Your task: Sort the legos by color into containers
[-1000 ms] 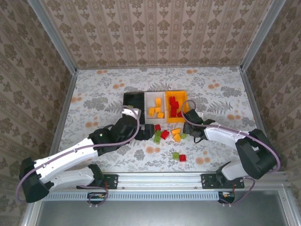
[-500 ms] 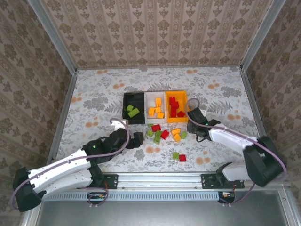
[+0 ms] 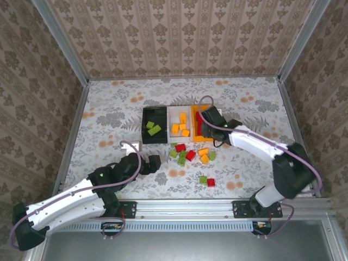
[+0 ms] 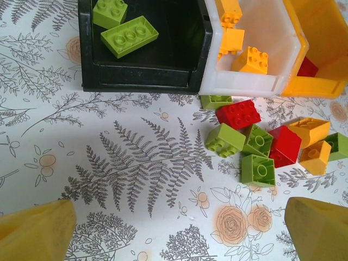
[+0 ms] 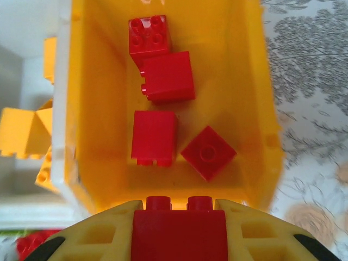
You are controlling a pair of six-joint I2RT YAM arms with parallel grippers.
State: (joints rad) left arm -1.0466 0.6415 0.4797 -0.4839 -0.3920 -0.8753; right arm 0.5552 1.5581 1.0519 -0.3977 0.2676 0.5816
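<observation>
Close under my right wrist camera, my right pincer (image 5: 182, 225) is clamped on a red brick (image 5: 179, 244), its studs pointing toward the bin ahead; from overhead the arm covers that grip. Just beyond lies the orange bin (image 5: 255, 81) with four red bricks (image 5: 155, 136) on its floor, and the white bin (image 5: 62, 98) touches its left wall.

From my left wrist camera, my left pincer (image 4: 176, 234) stands wide apart over bare table (image 4: 109, 163), holding nothing. Past it sits the loose pile (image 4: 255, 147) of green, red and orange bricks, just short of the bins. Farther on, the black bin (image 4: 89, 70) holds two green bricks (image 4: 129, 36) and the white one holds orange bricks (image 4: 250, 58). The overhead view adds two strays (image 3: 206, 181), one green and one red, nearer my bases than the pile.

A second ago my left arm stretched over the black bin and covered it. Now it is drawn back, lying low and slanting from the near-left corner toward the middle. My right pincer was down at the pile's right side then. Now that arm reaches forward and left, its tip over the orange bin.
</observation>
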